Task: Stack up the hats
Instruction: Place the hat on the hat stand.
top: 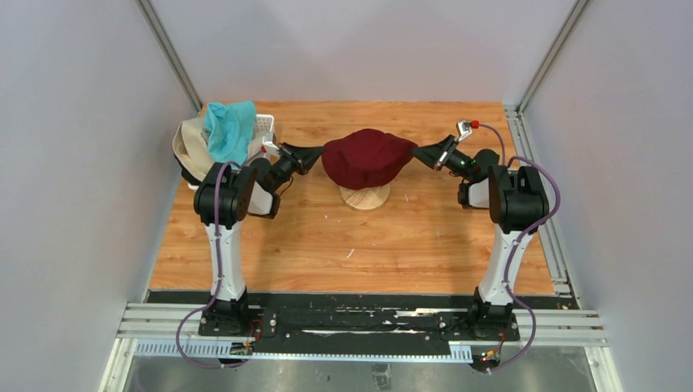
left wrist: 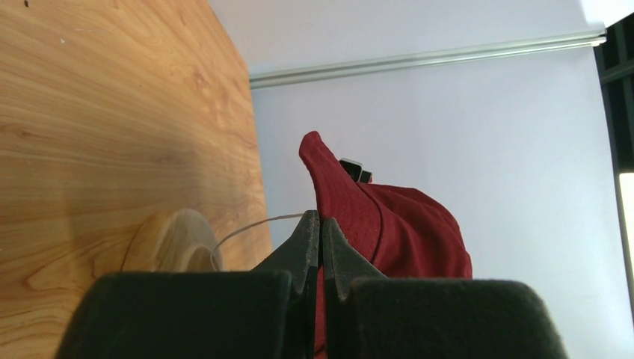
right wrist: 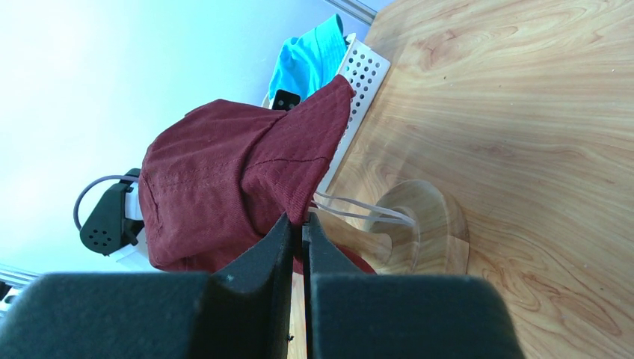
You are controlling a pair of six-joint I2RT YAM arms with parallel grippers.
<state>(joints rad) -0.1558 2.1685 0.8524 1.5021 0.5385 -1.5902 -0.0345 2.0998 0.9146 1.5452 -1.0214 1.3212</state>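
The maroon hat (top: 367,157) hangs over the wooden stand (top: 364,197) at the table's middle. My left gripper (top: 320,155) is shut on its left brim. My right gripper (top: 417,152) is shut on its right brim. In the left wrist view the maroon hat (left wrist: 396,217) sits pinched in my gripper (left wrist: 321,223). In the right wrist view the hat (right wrist: 224,179) is pinched in my gripper (right wrist: 303,221) above the stand (right wrist: 426,224). The teal hat (top: 229,128) and beige hat (top: 190,145) lie in the basket. The other hats are hidden.
The white lattice basket (top: 264,124) stands at the back left, behind my left arm. It also shows in the right wrist view (right wrist: 360,71). Metal rails run along the table's right and near edges. Grey walls enclose the table.
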